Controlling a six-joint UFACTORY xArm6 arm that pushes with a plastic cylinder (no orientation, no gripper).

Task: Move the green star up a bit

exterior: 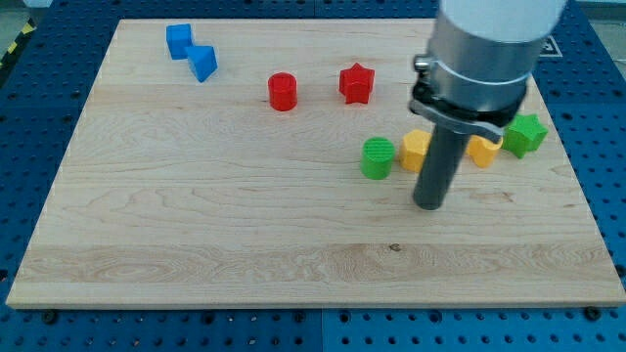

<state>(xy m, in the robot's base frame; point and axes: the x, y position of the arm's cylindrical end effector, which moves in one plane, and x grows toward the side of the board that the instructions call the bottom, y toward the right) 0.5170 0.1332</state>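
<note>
The green star (526, 134) lies near the board's right edge, at mid height. My tip (428, 205) rests on the board well to the star's left and a little below it, apart from it. My rod rises from the tip and hides part of the yellow blocks. The tip sits just below the yellow block (416, 149) and to the lower right of the green cylinder (377, 158).
A second yellow block (482, 152) lies just left of the green star, partly hidden by my arm. A red star (356, 83) and a red cylinder (283, 92) lie near the top middle. Two blue blocks (178, 41) (202, 63) lie at the top left.
</note>
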